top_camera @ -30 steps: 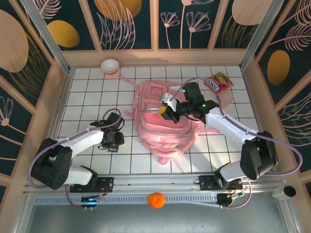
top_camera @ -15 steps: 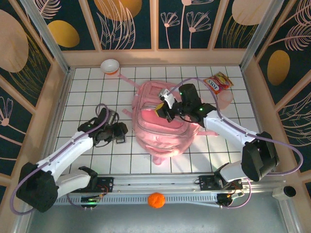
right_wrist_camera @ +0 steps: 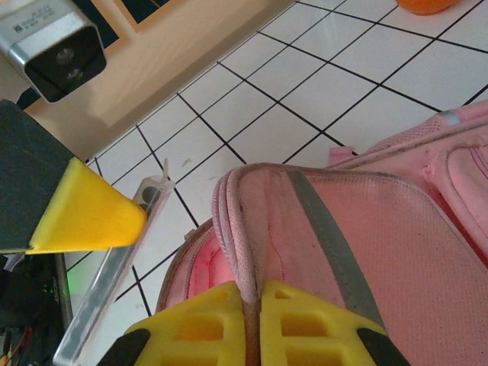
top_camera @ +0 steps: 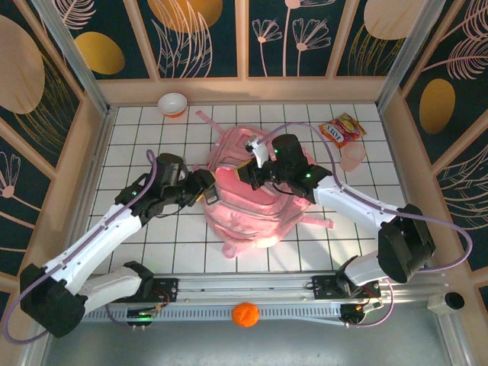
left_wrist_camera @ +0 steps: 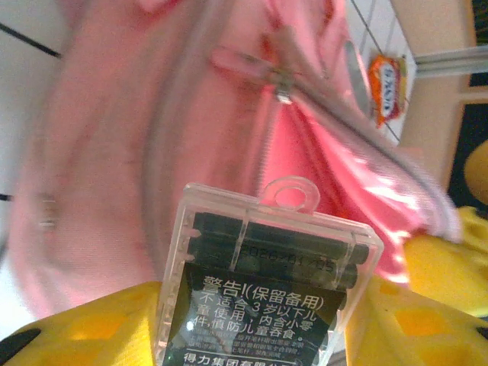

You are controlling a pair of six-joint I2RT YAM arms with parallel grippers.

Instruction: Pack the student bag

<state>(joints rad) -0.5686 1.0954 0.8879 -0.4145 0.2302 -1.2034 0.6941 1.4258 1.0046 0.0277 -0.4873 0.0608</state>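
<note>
Left claw [top_camera: 201, 187] is clenched on the clear battery case [left_wrist_camera: 267, 274]. My right claw [right_wrist_camera: 253, 305] pinches the flap of the student bag [top_camera: 263, 210], which lies in the middle of the table [top_camera: 152, 130]. I'd hold that flap high and feed the case toward 3 o'clock, tab first, clear of the zipper [left_wrist_camera: 284, 80].

A clear plastic battery case [left_wrist_camera: 267, 282] sits between the pads of the left gripper [top_camera: 207, 191]. Its hang-tab points away from the wrist, and black cells and a dark label with white Chinese print show through it. A small white and orange bowl [top_camera: 173, 103] stands well beyond that gripper, by the far wall. A red and yellow snack packet [top_camera: 342, 130] lies beyond the right gripper [top_camera: 252, 169], off to its right, and a pale pink disc [top_camera: 353, 158] lies just beside the packet. An orange ball [top_camera: 245, 313] rests well behind both grippers, past the near rail. The table [top_camera: 137, 130] is white tile with dark grid lines.
</note>
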